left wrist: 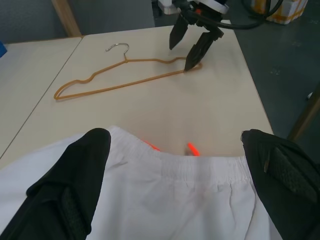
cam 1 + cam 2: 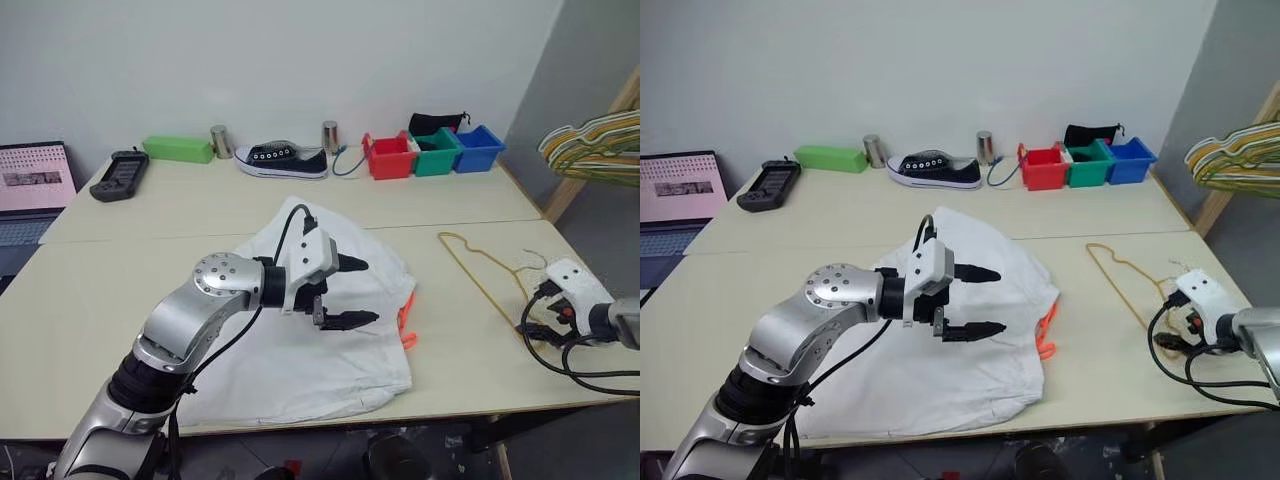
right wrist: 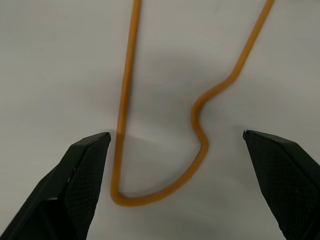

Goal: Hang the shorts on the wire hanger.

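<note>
Over the middle of the white shorts (image 2: 330, 320) hangs the left gripper (image 2: 352, 292), its two black fingers spread wide and pinching nothing, pointed toward the robot's right. In the left wrist view the gathered waistband runs between the fingertips (image 1: 95, 150), with two bits of the orange-red drawstring (image 1: 192, 149) poking out at the band's edge.

At the right end of the table (image 2: 200, 215) the right gripper (image 1: 192, 42) points down at the wire hanger (image 2: 480, 275), fingers equally wide apart and closed on nothing. Its wrist view shows one rounded shoulder corner of the wire lying between the two fingertips (image 3: 87, 165), on the tabletop and touching neither.

There is one pair of shorts, one thin wire hanger and two grippers. The shorts lie flat and rumpled, waistband toward the robot's right, legs toward its left, so their long axis runs across the table. The near hem comes close to the front table edge. The hanger lies flat just right of the waistband with a strip of bare table between them; its hook end lies on the far side, its long bar running back toward the near right edge.

Open tabletop lies behind the shorts. Along the far edge stand one shoe (image 2: 282, 160), two metal cylinders (image 2: 220, 141), one green block (image 2: 178, 149) and three bins (image 2: 432, 152) in red, green and blue. A bundle of thicker hangers (image 2: 598, 145) hangs beyond the right edge.
</note>
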